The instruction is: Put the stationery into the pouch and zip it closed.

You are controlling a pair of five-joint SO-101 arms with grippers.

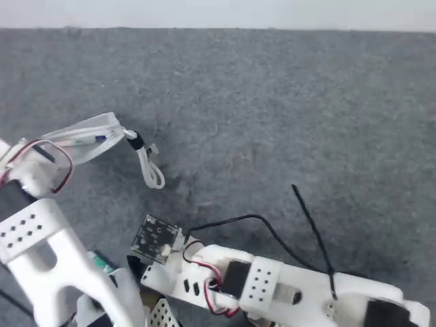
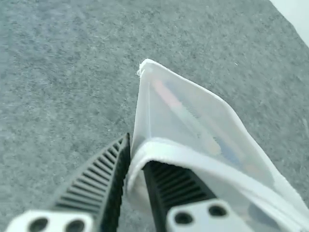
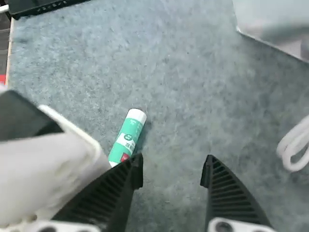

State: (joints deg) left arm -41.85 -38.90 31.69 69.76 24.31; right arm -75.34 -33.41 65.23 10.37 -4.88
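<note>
The translucent white pouch [image 1: 87, 138] hangs from my left gripper over the left of the grey mat, its white strap loop [image 1: 151, 172] trailing beside it. In the left wrist view my left gripper [image 2: 135, 162] is shut on the pouch's [image 2: 193, 121] folded white rim, and pens show faintly through the wall. A green and white glue stick [image 3: 126, 137] lies flat on the mat just off one fingertip of my right gripper [image 3: 173, 166], which stands open over the mat with nothing between its fingers. The glue stick [image 1: 101, 261] shows in the high view between the two arms.
The left arm's white body [image 3: 43, 164] sits close beside the glue stick. A black cable [image 1: 310, 228] runs over the mat by the right arm [image 1: 272, 283]. The strap loop [image 3: 294, 145] and the pouch's corner [image 3: 275, 24] lie beyond the right gripper.
</note>
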